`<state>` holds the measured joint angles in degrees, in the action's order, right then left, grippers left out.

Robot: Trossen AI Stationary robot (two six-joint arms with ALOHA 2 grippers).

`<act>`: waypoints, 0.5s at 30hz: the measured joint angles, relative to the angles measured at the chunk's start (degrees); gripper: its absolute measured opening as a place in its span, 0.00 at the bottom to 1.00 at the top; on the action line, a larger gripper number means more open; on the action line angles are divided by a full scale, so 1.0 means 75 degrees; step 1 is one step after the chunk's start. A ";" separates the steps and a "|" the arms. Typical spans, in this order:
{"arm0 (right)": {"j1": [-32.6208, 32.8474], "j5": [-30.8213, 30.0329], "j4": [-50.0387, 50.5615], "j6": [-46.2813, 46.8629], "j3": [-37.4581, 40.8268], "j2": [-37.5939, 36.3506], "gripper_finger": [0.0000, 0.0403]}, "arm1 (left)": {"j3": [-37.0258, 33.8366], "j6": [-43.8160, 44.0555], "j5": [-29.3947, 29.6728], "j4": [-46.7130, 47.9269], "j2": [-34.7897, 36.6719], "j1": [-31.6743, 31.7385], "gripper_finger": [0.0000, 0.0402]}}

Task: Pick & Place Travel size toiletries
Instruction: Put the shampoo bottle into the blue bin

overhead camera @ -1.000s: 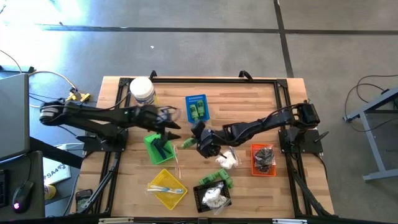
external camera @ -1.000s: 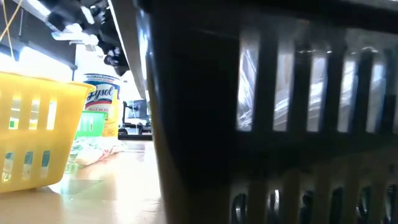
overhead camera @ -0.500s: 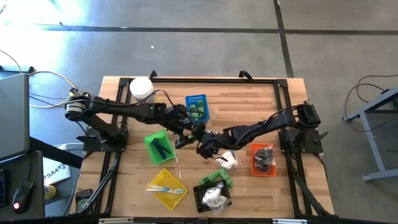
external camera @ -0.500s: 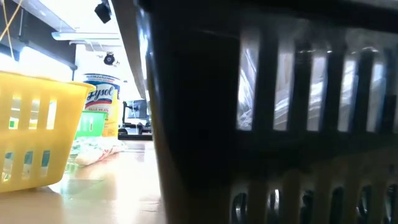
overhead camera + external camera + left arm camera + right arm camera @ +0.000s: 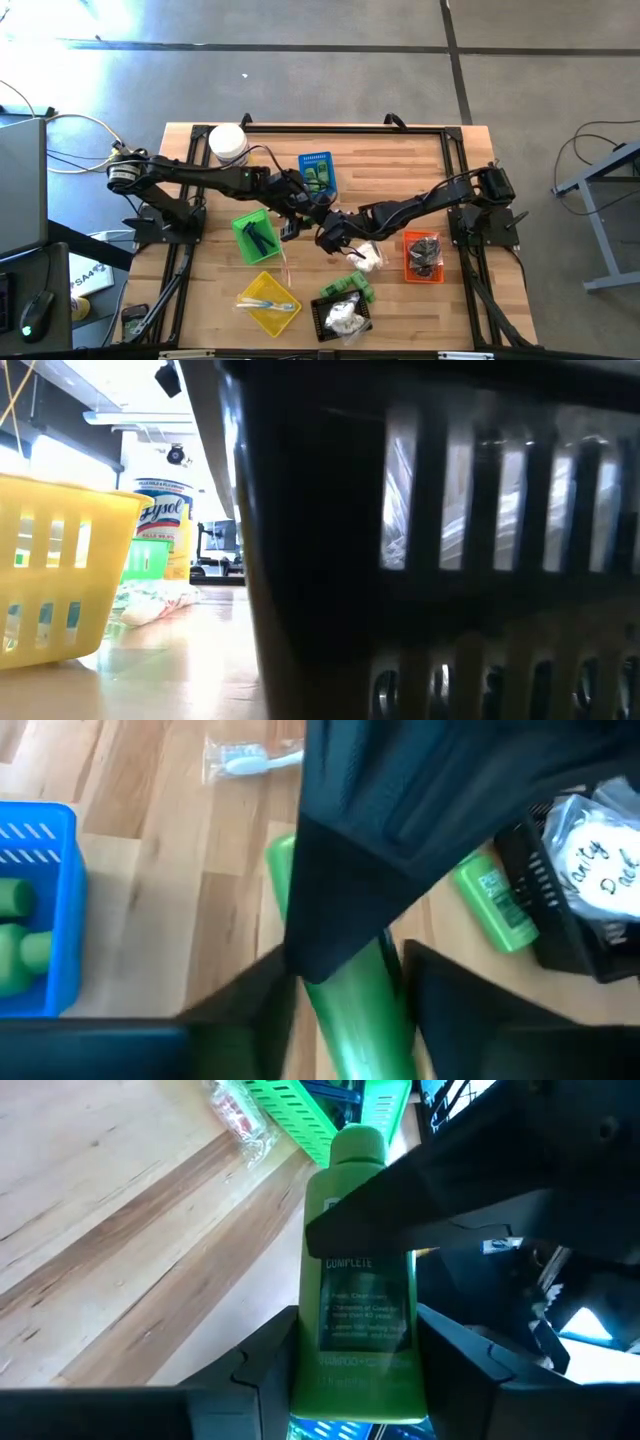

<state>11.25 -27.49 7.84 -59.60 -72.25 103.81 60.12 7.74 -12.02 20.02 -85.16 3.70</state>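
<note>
Toiletries lay spread over my desk [image 5: 420, 150], and one green bottle [image 5: 362, 1295] sat between the two fingers of my right pincer [image 5: 322, 232] near the desk's middle. In the right wrist view both fingers pressed its sides, its cap pointing away from my wrist, so that pincer was clamped on it. My left pincer [image 5: 303, 205] had reached in from the left and met the same bottle: in the left wrist view the green bottle ran between its two dark fingers, with the other arm's dark body lying across it. Whether my left fingers pressed the bottle or only straddled it I could not tell.

Just beyond the pincers stood the blue basket [image 5: 316, 172] with green bottles in it. On the left was the green basket [image 5: 253, 237] holding a dark piece. At the near edge stood the yellow basket [image 5: 268, 302] with pale sticks, and right of it the black basket [image 5: 343, 317] holding white packets. Two more green bottles [image 5: 350, 288] lay just beyond the black basket, and a white packet [image 5: 367, 258] lay right of my right pincer. The orange basket [image 5: 423, 256] held black pieces. The white jar [image 5: 229, 145] stood at the far left corner.
</note>
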 joint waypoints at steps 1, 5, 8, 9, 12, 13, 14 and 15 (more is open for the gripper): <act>-0.0003 -0.0005 -0.0026 0.0028 0.0000 0.0000 0.41 | 0.0000 -0.0030 0.0015 0.0019 0.0003 0.0000 0.35; -0.0015 0.0050 -0.0109 0.0210 0.0000 0.0000 0.45 | 0.0000 -0.0389 -0.0166 0.0092 0.0003 0.0006 0.18; -0.0012 -0.0104 -0.0120 0.0245 0.0000 0.0000 0.48 | 0.0000 -0.0556 -0.0206 0.0085 0.0003 0.0006 0.18; -0.0012 -0.0157 -0.0120 0.0316 0.0000 -0.0001 0.48 | 0.0000 -0.0617 -0.0203 0.0080 0.0003 0.0006 0.18; -0.0036 -0.0484 -0.0039 0.0781 0.0003 -0.0020 0.49 | 0.0000 -0.0663 -0.0092 0.0065 0.0005 0.0010 0.18; -0.0056 -0.0609 0.0073 0.0987 0.0003 -0.0043 0.49 | 0.0000 -0.0660 0.0028 0.0054 0.0005 0.0012 0.18; -0.0096 -0.0690 0.0333 0.1254 0.0002 -0.0146 0.49 | 0.0005 -0.0665 0.0108 0.0074 0.0003 0.0015 0.18; -0.0161 -0.0620 0.0719 0.1592 0.0003 -0.0320 0.49 | 0.0000 -0.0668 0.0181 0.0131 0.0003 0.0012 0.18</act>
<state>10.04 -32.13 13.23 -47.66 -72.23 101.41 60.12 2.72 -10.66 21.01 -85.14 3.79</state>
